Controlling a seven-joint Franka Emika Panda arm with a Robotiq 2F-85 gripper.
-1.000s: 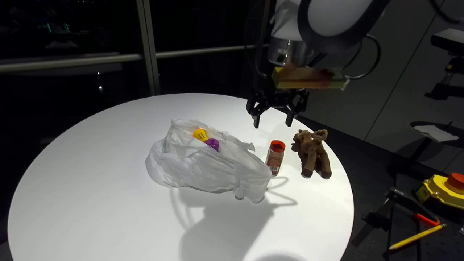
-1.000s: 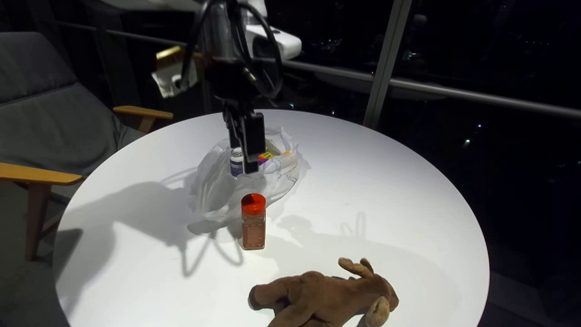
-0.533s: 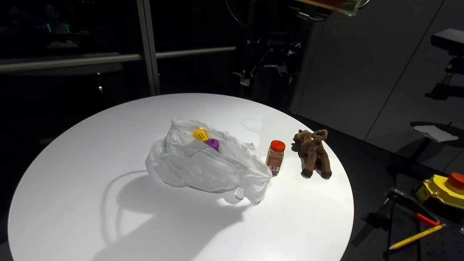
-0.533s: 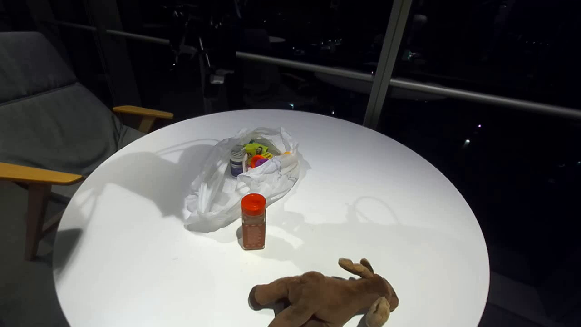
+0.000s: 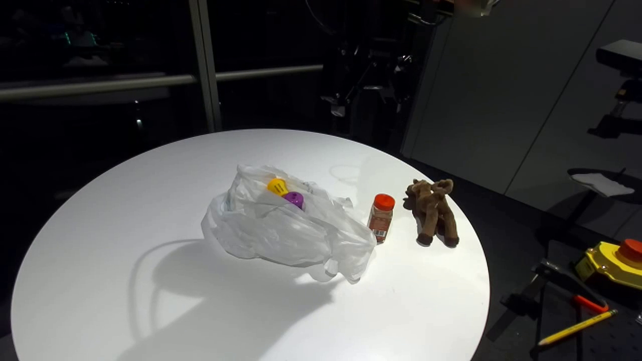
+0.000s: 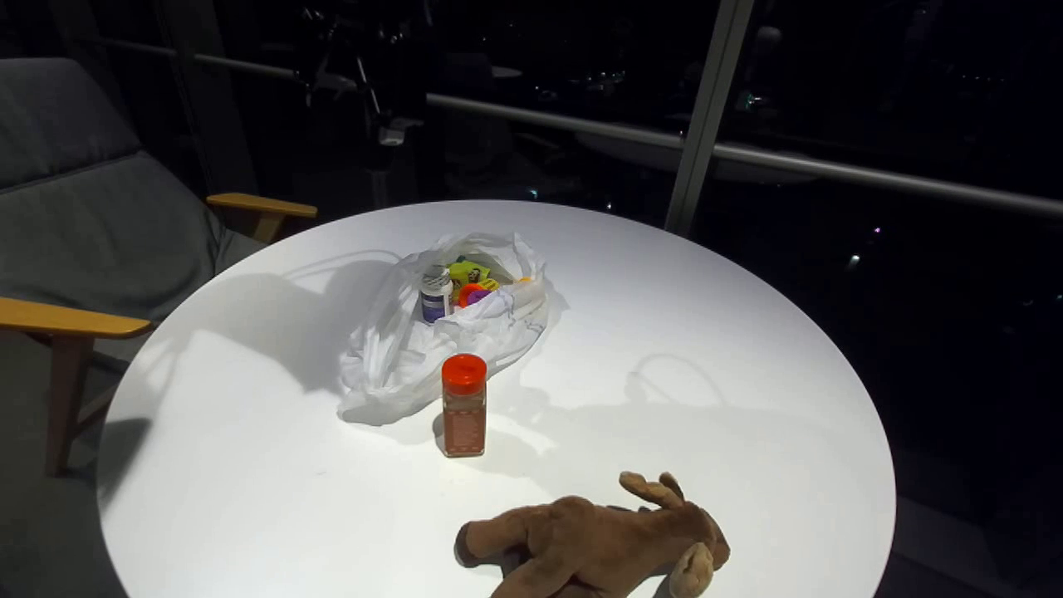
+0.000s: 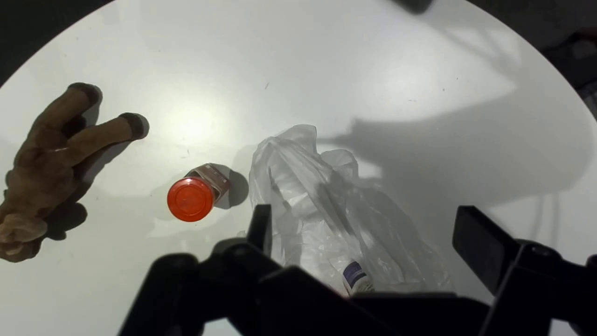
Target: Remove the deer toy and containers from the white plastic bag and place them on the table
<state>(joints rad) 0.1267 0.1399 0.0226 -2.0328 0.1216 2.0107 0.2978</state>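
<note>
The deer toy (image 5: 432, 210), brown and plush, lies on the round white table (image 5: 125, 210) outside the bag. Upright between it and the white plastic bag (image 5: 301, 233) stands a red-lidded container (image 6: 463, 415). Inside the bag's mouth are more containers: a white-grey jar with a purple label (image 6: 435, 297), a yellow-green one (image 6: 467, 272) and a purple one (image 5: 294, 199). A yellow cap (image 5: 277, 186) also pokes out there. My gripper (image 7: 368, 228) is open, nothing between its fingers, high over the bag; in both exterior views it is dark and hard to make out.
A grey chair with wooden arms (image 6: 75, 317) stands beside the table. A yellow box with a red button (image 5: 614, 265) and a pencil (image 5: 577, 327) are off to the side, beyond the table edge. Dark windows lie behind.
The gripper has risen well above the bag and away from the table, mostly in the first half second, then slightly more. Deer toy, red-lidded container and bag stay put.
</note>
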